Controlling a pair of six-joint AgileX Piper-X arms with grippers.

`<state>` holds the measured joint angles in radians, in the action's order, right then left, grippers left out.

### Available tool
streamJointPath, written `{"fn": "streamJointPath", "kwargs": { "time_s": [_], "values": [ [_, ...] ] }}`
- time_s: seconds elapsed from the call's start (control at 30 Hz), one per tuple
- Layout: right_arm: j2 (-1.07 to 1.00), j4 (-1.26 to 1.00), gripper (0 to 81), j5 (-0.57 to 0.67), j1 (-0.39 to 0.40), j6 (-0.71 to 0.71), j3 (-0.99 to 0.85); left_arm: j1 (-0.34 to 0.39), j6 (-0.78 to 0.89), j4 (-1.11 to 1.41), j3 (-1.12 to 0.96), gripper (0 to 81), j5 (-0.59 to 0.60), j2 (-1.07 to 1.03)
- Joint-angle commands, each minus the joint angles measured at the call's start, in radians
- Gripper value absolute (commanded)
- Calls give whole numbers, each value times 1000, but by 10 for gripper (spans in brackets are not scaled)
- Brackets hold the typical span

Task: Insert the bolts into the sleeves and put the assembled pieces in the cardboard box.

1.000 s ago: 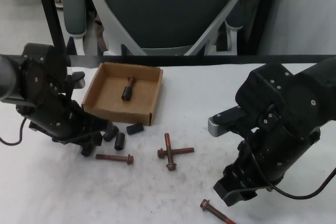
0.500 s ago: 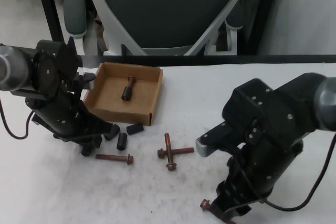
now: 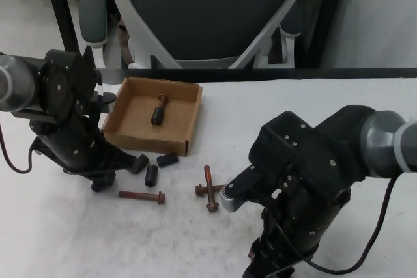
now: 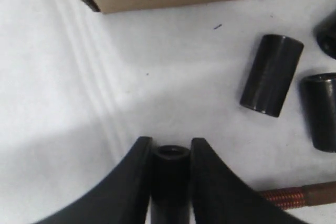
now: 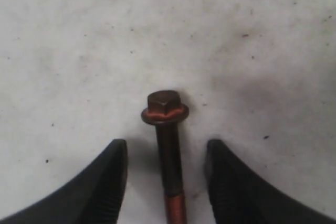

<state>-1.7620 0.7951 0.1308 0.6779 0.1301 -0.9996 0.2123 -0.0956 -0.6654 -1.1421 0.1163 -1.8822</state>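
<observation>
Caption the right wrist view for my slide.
Open right gripper straddles a copper-coloured hex-head bolt lying on the speckled white bench.

The cardboard box (image 3: 146,138), upper left of the high view, is tan-brown. The sleeves (image 4: 272,75) are glossy black. The bolt (image 5: 167,129) has a dark brown head and shank and a copper-orange thread. The bench (image 3: 228,109) is white with small dark specks. The left gripper (image 4: 170,148) and right gripper (image 5: 165,145) are black.

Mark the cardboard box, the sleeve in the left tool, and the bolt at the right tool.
cardboard box (image 3: 144,140), high view, front wall.
sleeve (image 4: 170,182), left wrist view, upper body.
bolt (image 5: 169,156), right wrist view, shank.
</observation>
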Motion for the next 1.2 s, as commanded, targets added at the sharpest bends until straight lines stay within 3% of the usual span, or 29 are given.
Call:
{"fn": "streamJointPath", "kwargs": {
  "time_s": [0.0,0.1,0.27,0.3,0.4,0.53,0.87,1.17],
  "values": [
    [-34,-26,425,10,5,4,6,0,-1,-58,8,201,-24,-13],
    [-34,-31,317,5,5,4,6,0,1,-58,8,187,-14,-13],
    [-34,-33,17,5,5,4,6,0,1,-58,8,130,-11,-13],
    [-34,-33,2,5,5,-2,6,0,1,-58,8,115,-9,-13],
    [-34,-39,2,18,5,-19,6,0,-6,-54,8,71,14,-13],
    [-7,-66,3,18,3,-41,6,-10,-14,-29,8,1,151,-13],
    [219,-238,3,18,-49,-155,51,-22,-33,30,22,8,333,86],
    [429,-368,3,98,-89,-259,188,-17,-33,256,254,8,418,385]
  ]
}}
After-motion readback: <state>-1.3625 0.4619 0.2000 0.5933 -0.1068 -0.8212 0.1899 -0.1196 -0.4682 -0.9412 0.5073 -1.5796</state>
